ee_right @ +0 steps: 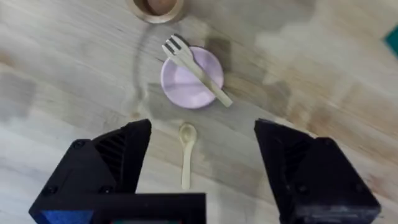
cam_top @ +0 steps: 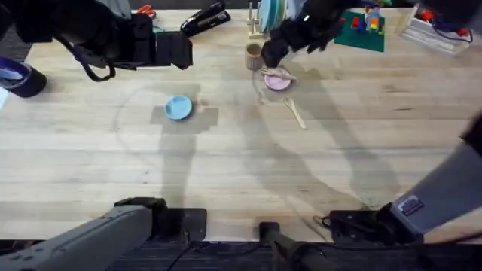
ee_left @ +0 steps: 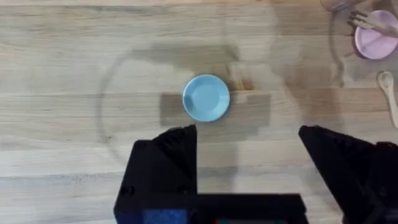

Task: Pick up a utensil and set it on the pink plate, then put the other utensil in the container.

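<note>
Fork (ee_right: pixel 198 73) lies across plate (ee_right: pixel 186 84); spoon (ee_right: pixel 186 155) on table just nearer, apparently apart; cup (ee_right: pixel 155 7) just beyond plate.

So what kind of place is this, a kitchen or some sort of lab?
Probably a robot lab workbench: two arms over a wooden table, toy-sized tableware like the pink plate and fork, plus a stapler.

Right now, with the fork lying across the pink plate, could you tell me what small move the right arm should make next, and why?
Probably lower the open right end effector onto the wooden spoon. The fork already rests on the pink plate, while the spoon lies on the table beside the plate, between the fingers, and the brown cup has not yet received it.
</note>
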Controlling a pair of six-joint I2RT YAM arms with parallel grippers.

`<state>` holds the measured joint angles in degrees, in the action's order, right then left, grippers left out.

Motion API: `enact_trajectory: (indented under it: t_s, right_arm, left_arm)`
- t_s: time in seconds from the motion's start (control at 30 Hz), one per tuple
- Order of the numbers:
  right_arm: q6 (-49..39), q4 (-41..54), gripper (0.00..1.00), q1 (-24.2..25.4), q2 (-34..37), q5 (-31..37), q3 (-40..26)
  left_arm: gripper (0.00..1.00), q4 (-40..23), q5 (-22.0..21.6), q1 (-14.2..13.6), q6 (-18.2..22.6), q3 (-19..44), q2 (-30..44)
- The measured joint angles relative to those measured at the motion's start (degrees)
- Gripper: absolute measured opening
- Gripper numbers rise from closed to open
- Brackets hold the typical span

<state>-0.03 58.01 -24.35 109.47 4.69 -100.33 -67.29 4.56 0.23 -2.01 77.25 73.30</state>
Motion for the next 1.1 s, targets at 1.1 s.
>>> enact_trajectory:
  t_s: [1.1]
  right_arm:
    - [-1.29, 9.56, 0.995, 11.61, -22.4, -8.6, -0.38]
  left_arm:
    - [0.992, 26.34, 36.7, 7.1, 43.37, -2.75, 19.72]
